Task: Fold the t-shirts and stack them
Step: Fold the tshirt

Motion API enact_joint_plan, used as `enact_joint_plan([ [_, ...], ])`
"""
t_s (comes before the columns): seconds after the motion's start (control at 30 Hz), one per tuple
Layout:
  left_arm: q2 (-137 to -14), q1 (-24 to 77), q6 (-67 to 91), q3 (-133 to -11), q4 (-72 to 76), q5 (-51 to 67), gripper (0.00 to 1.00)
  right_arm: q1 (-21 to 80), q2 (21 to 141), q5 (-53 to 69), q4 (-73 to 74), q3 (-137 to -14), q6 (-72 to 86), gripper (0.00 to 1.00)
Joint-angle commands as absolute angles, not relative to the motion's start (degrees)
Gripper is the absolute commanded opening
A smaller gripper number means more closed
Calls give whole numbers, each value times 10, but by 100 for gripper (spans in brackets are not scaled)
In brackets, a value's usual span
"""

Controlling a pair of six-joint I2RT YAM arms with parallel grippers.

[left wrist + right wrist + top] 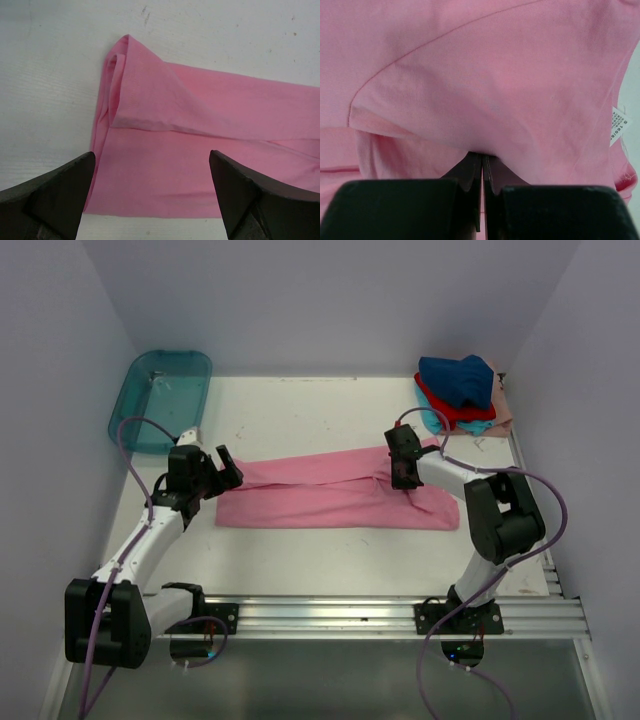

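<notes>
Tub (160, 400) of translucent teal plastic at far left corner of tabletop (300, 410), standing at a tilt, well apart from every shirt. No cloth to be made out through its sides.

Heap of shirts at far right corner: navy t-shirt (458, 378) on top, red t-shirt (445, 408) under it, teal t-shirt (480, 427) peeking out below, peach t-shirt (503, 412) lowest, along the right edge.

Pink t-shirt (330, 495) spread as a long band across the middle of tabletop, running left to right between the two arms, apart from the heap. At its left end, seen from the left wrist, pink t-shirt (200, 145) doubled over, with a flap of cloth folded back to a point.

Left tool (218, 465) released, fingers spread wide, poised just over the left end of the band. In the left wrist view, left tool (151, 155) straddling that end, both fingers clear of the cloth, gripping nothing.

Right tool (403, 478) down on the right part of the band. In the right wrist view, right tool (481, 157) clenched, fingertips pressed together with a fold of pink t-shirt (495, 75) pinched between them and cloth puckering up from the tips. White tag (618, 125) sewn at the right edge of that view, beside the pinch but not in it.
</notes>
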State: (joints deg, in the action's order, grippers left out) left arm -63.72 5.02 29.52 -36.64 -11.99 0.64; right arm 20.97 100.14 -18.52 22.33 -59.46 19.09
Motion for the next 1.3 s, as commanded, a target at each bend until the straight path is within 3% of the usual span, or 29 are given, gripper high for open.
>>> enact_joint_plan([
  [0.0,-625,53,296,-366,-111,2,100,207,977,-186,226,-606,195,0],
  [0.43,-631,53,299,-371,-109,3,100,207,859,-122,288,-618,197,0],
  [0.93,-633,53,301,-364,-104,3,100,206,860,88,381,-644,192,0],
  [1.17,-633,53,301,-362,-104,2,100,207,881,130,389,-647,178,0],
  [1.27,-635,53,301,-360,-101,3,100,207,899,128,396,-649,167,16],
])
